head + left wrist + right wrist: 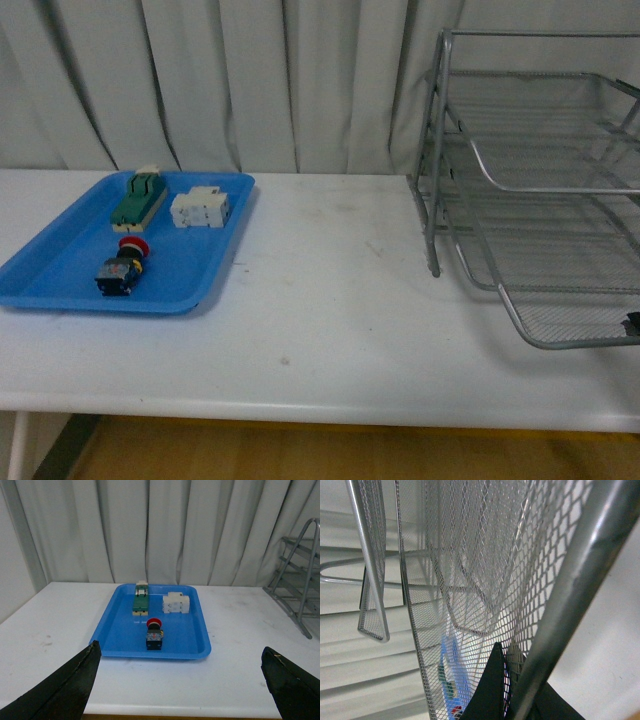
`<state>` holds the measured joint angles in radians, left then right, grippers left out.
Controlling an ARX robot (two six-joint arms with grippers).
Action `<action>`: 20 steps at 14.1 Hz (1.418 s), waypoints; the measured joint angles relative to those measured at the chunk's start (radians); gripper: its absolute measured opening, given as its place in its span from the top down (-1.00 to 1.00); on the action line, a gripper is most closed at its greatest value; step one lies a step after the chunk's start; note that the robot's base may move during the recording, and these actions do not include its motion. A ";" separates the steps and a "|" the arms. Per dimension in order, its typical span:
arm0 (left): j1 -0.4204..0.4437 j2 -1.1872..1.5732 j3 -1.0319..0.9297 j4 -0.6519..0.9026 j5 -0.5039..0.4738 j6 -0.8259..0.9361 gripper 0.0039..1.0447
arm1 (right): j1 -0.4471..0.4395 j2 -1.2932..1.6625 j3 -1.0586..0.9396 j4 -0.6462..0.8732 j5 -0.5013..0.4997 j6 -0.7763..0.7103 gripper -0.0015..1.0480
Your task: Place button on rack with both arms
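Pale curtain behind, white table. Rack at your 2 o'clock; right gripper looks clamped on its lowest shelf rim. Blue tray at 10 o'clock. Left gripper: wide apart, empty. Button lies in blue tray, 6 o'clock side. Likely light, rigid, cap slippery; take blocky body by flat sides.

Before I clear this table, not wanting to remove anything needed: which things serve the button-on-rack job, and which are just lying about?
Job: red-capped push-button with black-blue body; silver wire-mesh three-tier rack.
Lying about: green-and-cream flat switch; white terminal block; blue plastic tray holding the parts.
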<state>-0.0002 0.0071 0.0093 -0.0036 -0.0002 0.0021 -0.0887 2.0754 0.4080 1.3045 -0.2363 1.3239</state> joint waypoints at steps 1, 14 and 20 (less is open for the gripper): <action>0.000 0.000 0.000 0.000 0.000 0.000 -0.88 | -0.008 -0.012 -0.018 0.003 -0.006 -0.041 0.84; 0.000 0.000 0.000 -0.003 0.001 0.000 -0.88 | 0.015 -0.702 -0.405 -0.001 0.163 -1.269 0.29; 0.000 0.000 0.000 0.000 0.000 0.000 -0.88 | 0.089 -1.272 -0.406 -0.474 0.236 -1.318 0.96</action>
<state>-0.0002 0.0071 0.0093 -0.0036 -0.0002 0.0017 -0.0002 0.8032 0.0025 0.8303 -0.0002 0.0063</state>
